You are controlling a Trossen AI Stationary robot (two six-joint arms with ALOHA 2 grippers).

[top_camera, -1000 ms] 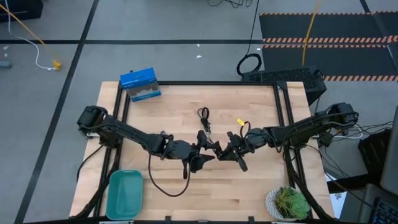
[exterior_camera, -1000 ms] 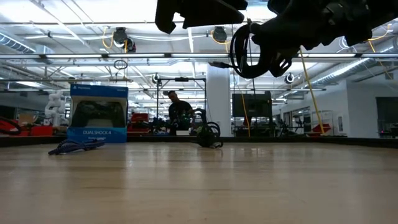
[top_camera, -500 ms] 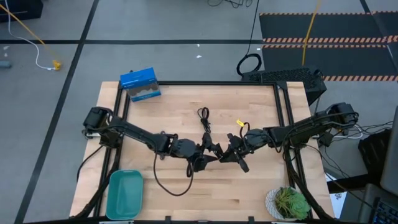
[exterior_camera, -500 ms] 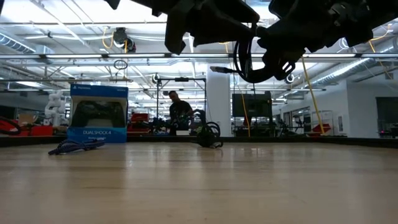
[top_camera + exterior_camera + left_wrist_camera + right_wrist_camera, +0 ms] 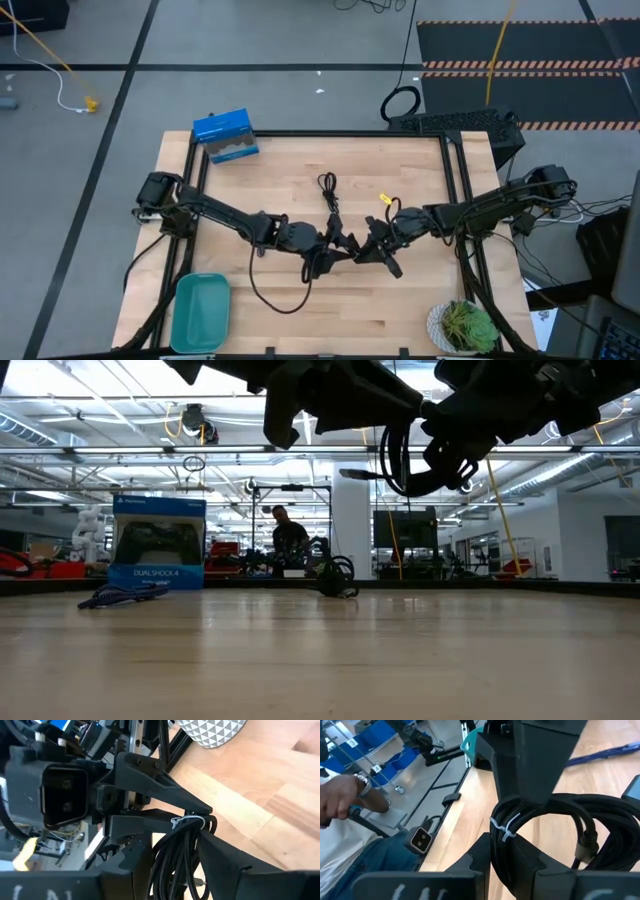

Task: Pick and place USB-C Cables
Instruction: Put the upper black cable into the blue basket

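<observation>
My right gripper holds one black USB-C cable bundle, tied with a white band, in the air above the table's middle. My left gripper comes from the left and meets it there, open, with a finger on either side of the bundle. A second black cable lies flat on the wood farther back. The blue-purple cable lies on the table in front of the blue box. My right gripper pinches the coiled bundle between its two fingers at the section with the white tie, coming level from the table's right. The bundle is lifted clear, and its loop stands out past the fingers. My left gripper's fingers flank the bundle; I cannot tell whether they touch it.
A blue DualShock box stands at the far left corner. A teal tray sits at the near left, a potted plant at the near right. A slack black cord hangs from the left arm. A person's hand shows beyond the table.
My left gripper has barely moved beside my right gripper, but its fingers have drawn closer together around the held bundle. My right gripper has stayed nearly where it was, still shut on the cable.
</observation>
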